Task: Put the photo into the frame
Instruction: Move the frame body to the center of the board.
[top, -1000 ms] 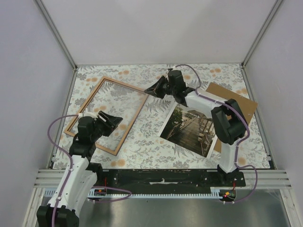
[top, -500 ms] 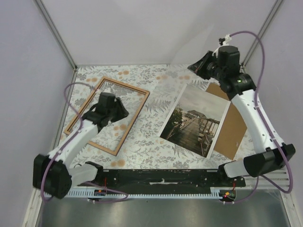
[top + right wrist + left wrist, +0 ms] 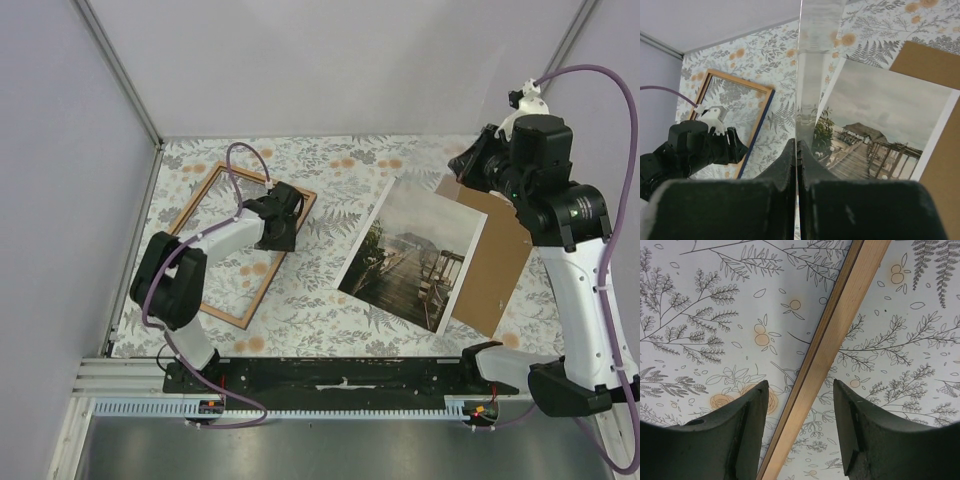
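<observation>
The frame (image 3: 262,288), light wood face up, lies at the left of the table with nothing inside it. My left gripper (image 3: 284,216) is low over its right rim (image 3: 840,325), open, one finger (image 3: 747,415) on each side of the rim without touching it. The photo (image 3: 415,255) lies picture side up right of centre, partly on the brown backing board (image 3: 505,270). My right gripper (image 3: 472,163) is raised at the back right, shut on the edge of a clear sheet (image 3: 815,65) held upright above the photo (image 3: 880,115).
The table carries a floral cloth (image 3: 330,290). White walls and metal posts close the back and both sides. The backing board (image 3: 935,65) reaches toward the right edge. The arm bases stand on a black rail (image 3: 340,375) at the near edge.
My right arm has carried the clear sheet from beside the frame up and to the back right. My left arm has stretched forward from the near left to the frame's right rim.
</observation>
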Available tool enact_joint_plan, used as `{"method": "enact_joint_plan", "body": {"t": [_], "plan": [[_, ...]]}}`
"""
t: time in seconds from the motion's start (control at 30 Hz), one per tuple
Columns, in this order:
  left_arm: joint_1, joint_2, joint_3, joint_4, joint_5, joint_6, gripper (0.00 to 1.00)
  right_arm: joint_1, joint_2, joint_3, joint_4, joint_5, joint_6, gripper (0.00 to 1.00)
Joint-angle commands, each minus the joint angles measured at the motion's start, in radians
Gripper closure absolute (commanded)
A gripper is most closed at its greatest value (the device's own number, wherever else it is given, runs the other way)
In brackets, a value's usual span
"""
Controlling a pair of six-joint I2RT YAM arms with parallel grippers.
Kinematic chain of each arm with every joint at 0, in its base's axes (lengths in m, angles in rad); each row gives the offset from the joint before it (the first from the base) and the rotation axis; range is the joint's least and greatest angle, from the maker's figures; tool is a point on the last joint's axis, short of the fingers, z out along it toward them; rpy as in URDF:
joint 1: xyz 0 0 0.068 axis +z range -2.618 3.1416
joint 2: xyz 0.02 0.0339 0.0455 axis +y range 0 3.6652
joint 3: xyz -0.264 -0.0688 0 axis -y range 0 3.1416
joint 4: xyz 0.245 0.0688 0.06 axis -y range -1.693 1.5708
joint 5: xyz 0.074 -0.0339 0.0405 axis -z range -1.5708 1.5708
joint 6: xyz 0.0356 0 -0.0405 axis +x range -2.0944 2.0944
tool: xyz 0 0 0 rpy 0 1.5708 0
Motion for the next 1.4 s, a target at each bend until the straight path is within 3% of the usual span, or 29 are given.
{"method": "enact_joint_plan", "body": {"t": [0.0, 0.43, 0.6, 0.7, 0.87, 0.93, 1.13, 1.37], "plan": [[-0.012, 0.061, 0.07, -0.033, 0.007, 0.093, 0.39, -0.005, -0.065, 0.008, -0.046, 0.034, -0.069, 1.0], [-0.012, 0.159, 0.087, 0.005, 0.087, 0.136, 0.41, -0.004, -0.123, -0.006, -0.069, 0.006, -0.087, 1.0], [-0.008, 0.181, 0.067, 0.035, 0.124, 0.165, 0.46, -0.004, -0.134, -0.012, -0.069, 0.005, -0.089, 1.0], [-0.006, 0.188, 0.059, 0.045, 0.147, 0.159, 0.59, -0.004, -0.137, -0.01, -0.069, 0.005, -0.092, 1.0], [-0.006, 0.167, 0.099, 0.029, 0.156, 0.15, 0.98, -0.005, -0.132, 0.011, -0.075, 0.012, -0.098, 1.0], [-0.006, 0.155, 0.152, -0.005, 0.144, 0.133, 0.98, -0.005, -0.126, 0.022, -0.077, 0.017, -0.098, 1.0], [-0.02, 0.141, 0.344, -0.122, 0.121, -0.012, 0.98, -0.004, -0.109, 0.057, -0.098, 0.077, -0.107, 1.0], [-0.113, 0.268, 0.594, -0.255, 0.046, -0.347, 0.98, -0.004, -0.095, 0.098, -0.124, 0.13, -0.108, 1.0]]}}
